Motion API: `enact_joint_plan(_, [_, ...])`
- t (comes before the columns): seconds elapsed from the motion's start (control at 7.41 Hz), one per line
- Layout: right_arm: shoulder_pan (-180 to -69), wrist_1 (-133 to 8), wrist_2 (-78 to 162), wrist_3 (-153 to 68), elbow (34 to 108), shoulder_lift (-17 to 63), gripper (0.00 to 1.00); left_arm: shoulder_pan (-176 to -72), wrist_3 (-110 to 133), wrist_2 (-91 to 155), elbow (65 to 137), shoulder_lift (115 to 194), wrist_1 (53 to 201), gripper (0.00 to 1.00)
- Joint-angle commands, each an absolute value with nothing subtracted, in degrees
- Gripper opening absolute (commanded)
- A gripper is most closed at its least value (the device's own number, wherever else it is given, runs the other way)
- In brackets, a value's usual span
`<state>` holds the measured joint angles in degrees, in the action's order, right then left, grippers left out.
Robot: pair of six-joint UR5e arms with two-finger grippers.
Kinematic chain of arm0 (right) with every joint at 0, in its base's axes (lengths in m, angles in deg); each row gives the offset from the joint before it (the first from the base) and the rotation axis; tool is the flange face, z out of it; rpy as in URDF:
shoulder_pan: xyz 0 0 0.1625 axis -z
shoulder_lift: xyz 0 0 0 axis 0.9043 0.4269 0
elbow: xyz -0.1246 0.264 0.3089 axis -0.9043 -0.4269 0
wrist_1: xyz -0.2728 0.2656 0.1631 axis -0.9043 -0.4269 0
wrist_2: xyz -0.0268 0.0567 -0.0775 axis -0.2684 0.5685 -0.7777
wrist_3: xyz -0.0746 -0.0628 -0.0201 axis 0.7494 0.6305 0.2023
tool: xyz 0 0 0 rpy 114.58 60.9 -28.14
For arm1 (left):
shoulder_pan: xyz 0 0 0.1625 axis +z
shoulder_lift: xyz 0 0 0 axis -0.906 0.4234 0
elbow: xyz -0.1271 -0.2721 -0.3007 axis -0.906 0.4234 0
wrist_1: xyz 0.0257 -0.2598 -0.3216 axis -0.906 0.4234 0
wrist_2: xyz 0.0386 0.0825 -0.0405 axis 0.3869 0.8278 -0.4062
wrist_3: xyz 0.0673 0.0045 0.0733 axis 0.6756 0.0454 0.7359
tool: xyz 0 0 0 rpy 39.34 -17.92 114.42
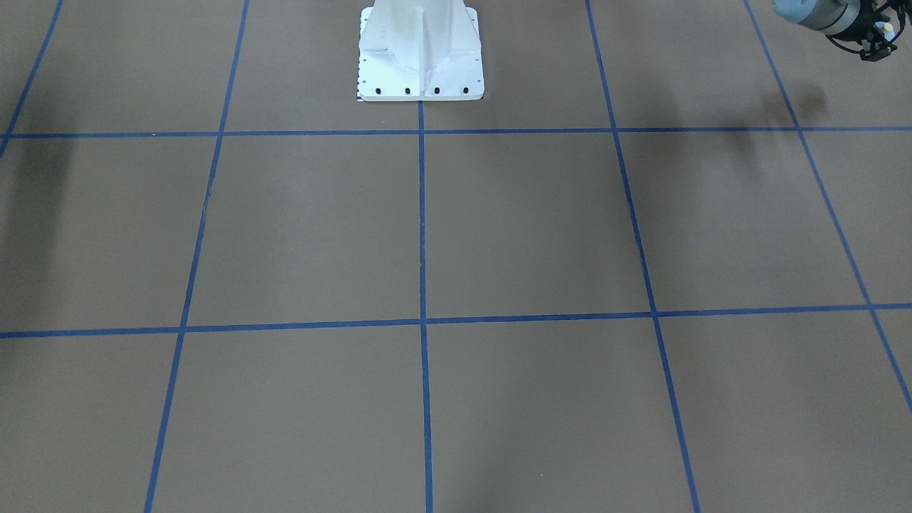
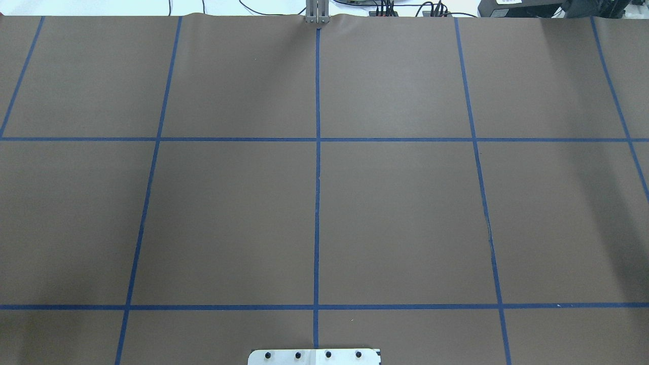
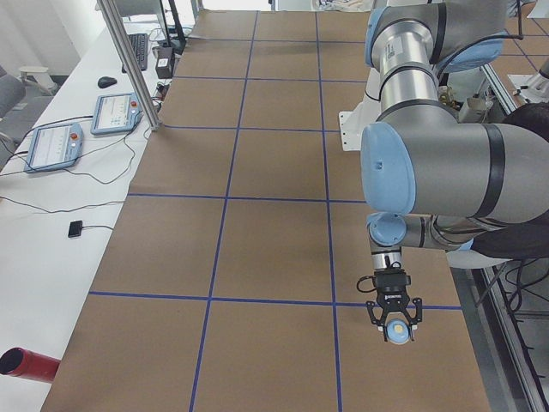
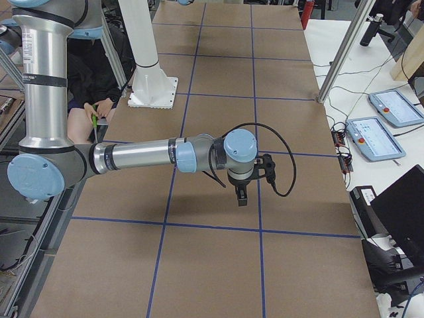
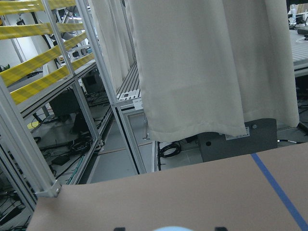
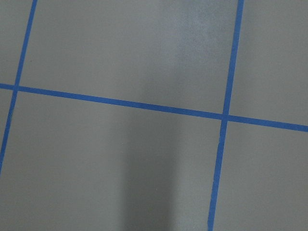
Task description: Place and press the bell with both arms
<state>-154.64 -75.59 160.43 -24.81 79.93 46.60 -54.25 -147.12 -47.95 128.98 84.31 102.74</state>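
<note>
The bell (image 3: 397, 329) is light blue with a cream face and sits between the fingers of my left gripper (image 3: 395, 335), which is shut on it and holds it above the table near the robot-side edge. The same gripper (image 1: 878, 37) with the bell (image 1: 887, 28) shows at the top right corner of the front-facing view. The bell's blue edge (image 5: 172, 229) peeks in at the bottom of the left wrist view. My right gripper (image 4: 242, 196) points down above the table at the end of the outstretched right arm (image 4: 139, 158). I cannot tell whether it is open or shut.
The white flanged pedestal (image 1: 420, 64) stands at the robot side of the brown, blue-taped table (image 2: 228, 213). A red cylinder (image 3: 26, 364) and teach pendants (image 3: 56, 144) lie on the white side bench. A seated person (image 4: 93, 79) is behind the robot's frame.
</note>
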Motion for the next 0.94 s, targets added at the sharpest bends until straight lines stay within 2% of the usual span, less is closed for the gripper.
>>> enact_joint_plan(0.0, [-154.6,-75.2,160.6,-27.4,80.0,46.4,1.0,-58.0,-137.3,-50.6,138.4,83.9,93.7,0.0])
enact_joint_plan(0.4, [-154.6,-75.5,161.1,-27.4,79.9,46.1,1.0,-65.0,-123.3,-47.5,144.7,84.3,90.9,0.0])
enact_joint_plan(0.68, [-154.6,-75.5,161.4,-27.5,79.5,45.6,1.0,-69.9,-115.4,-45.0,145.9,88.0,89.9,0.0])
enact_joint_plan(0.81, [-154.6,-75.6,161.5,-27.5,79.5,45.5,1.0,-76.0,-109.1,-43.8,145.9,94.2,86.1,0.0])
